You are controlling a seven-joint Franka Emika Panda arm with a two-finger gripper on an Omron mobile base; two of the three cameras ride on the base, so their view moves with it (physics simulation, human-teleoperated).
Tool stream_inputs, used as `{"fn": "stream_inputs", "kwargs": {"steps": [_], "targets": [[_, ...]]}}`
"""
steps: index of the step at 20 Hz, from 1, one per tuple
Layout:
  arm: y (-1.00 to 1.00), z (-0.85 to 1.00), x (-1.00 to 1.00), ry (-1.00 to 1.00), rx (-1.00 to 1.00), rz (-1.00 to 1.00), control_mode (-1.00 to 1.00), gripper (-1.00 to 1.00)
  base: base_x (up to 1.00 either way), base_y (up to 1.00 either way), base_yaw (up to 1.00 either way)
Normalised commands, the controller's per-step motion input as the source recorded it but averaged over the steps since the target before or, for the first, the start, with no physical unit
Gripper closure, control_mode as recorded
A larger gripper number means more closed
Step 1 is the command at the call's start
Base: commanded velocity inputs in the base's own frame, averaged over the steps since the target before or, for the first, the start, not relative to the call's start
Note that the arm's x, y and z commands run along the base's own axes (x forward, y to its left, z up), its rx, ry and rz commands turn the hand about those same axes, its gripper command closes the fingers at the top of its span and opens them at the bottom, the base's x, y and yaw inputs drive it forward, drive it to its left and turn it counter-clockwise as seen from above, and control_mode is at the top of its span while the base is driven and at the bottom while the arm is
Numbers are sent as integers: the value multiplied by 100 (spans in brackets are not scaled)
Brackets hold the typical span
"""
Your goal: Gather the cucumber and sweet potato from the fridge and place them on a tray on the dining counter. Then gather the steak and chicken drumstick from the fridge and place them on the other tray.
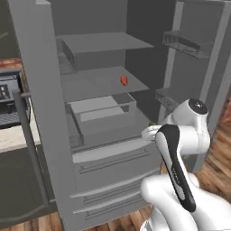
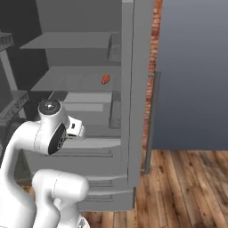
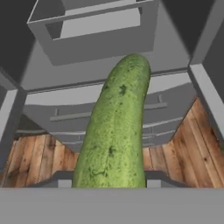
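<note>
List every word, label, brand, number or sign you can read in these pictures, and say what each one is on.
None can be read.
The appliance panel at the left edge of the left base view has small marks, too blurred to read.
The fridge, its shelves and drawers carry no lettering.
The cucumber in the gripper has no label.

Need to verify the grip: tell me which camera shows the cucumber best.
The hand view: the cucumber runs lengthwise up the picture, clamped between the gripper fingertips, with the fridge drawers behind. In the left base view barely a green sliver peeks past the arm; the right base view gives nothing clear.
</note>
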Motion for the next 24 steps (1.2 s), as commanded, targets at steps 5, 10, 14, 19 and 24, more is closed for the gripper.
{"fn": "stream_inputs", "kwargs": {"steps": [5,10,14,19,24], "targets": [[0,0,0,0,0,0,100,100,-36,-51,-29],[0,0,0,0,0,0,100,100,-53,-52,-31],[0,0,0,0,0,0,100,100,-34,-63,-37],[0,0,0,0,0,0,100,100,-19,-72,-40],[0,0,0,0,0,0,100,100,-8,-68,-43]]}}
